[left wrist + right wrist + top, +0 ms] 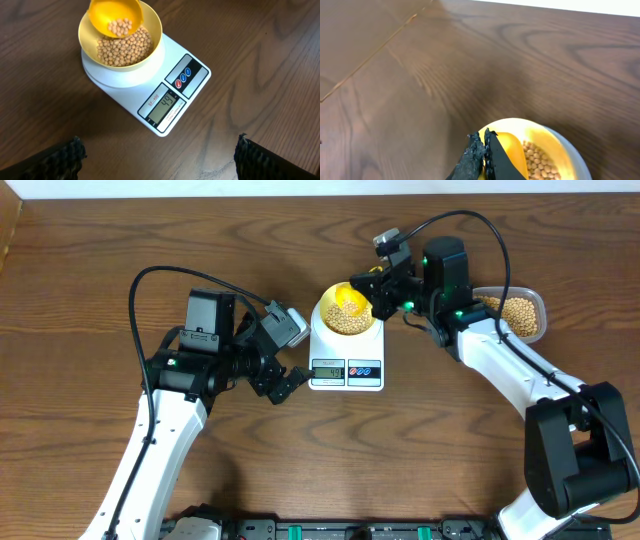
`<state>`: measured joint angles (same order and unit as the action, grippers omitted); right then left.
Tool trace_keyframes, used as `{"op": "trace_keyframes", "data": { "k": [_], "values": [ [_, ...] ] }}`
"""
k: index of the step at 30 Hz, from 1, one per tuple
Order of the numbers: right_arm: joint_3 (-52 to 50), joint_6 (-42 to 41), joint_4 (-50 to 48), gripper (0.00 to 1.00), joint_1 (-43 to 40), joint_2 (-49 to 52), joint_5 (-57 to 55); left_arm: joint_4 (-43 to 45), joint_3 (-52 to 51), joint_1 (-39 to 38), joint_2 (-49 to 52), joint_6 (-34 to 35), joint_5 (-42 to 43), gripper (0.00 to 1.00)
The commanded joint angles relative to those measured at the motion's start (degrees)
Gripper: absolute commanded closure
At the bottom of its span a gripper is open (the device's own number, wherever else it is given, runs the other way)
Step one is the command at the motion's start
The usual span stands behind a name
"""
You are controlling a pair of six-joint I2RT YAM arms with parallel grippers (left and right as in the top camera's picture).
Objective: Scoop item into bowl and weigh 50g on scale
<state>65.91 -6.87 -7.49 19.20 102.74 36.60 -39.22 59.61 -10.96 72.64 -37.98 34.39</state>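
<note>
R gripper [483, 150] pinched shut, seemingly on yellow scoop [115, 12] over bowl [85, 40], L gripper [160, 141] fingers [62, 160] wide apart, empty

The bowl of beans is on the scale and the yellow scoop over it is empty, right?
Not empty: the left wrist view shows a few beans in the yellow scoop. The bowl of beans does sit on the scale.

Left arm [165, 425] bent well above the table, left fingers [62, 160] spread wide, right arm [510, 365] stretched forward, right fingers [472, 161] pinched together.
</note>
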Motion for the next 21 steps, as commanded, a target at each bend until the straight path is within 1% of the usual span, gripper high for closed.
{"op": "trace_keyframes", "data": {
  "k": [1,4,8,11,14,15,17,19,21],
  "values": [
    [0.0,1.9,0.4,0.99,0.6,0.5,-2.7,-0.2,-0.4,0.2,0.3,-0.8,0.7,0.02],
    [0.0,1.2,0.5,0.99,0.3,0.5,-1.5,-0.2,-0.4,0.2,0.3,-0.8,0.7,0.02],
    [0.0,1.1,0.1,0.99,0.0,0.5,-3.0,-0.2,-0.4,0.2,0.3,-0.8,0.7,0.02],
    [0.0,1.2,0.0,0.99,0.0,0.5,-0.8,-0.2,-0.4,0.2,0.3,-0.8,0.7,0.02],
    [0.0,2.9,0.7,0.99,-0.4,0.5,-4.0,-0.2,-0.4,0.2,0.3,-0.8,0.7,0.02],
    [0.0,1.7,0.5,0.99,-0.4,0.5,-4.9,-0.2,-0.4,0.2,0.3,-0.8,0.7,0.02],
    [0.0,0.1,0.2,0.99,-0.3,0.5,-2.4,-0.2,-0.4,0.2,0.3,-0.8,0.7,0.02],
    [0.0,2.5,0.8,0.99,-0.2,0.5,-1.1,-0.2,-0.4,0.2,0.3,-0.8,0.7,0.02],
    [0.0,2.7,0.8,0.99,-0.3,0.5,-3.5,-0.2,-0.4,0.2,0.3,-0.8,0.7,0.02]
  ]
}}
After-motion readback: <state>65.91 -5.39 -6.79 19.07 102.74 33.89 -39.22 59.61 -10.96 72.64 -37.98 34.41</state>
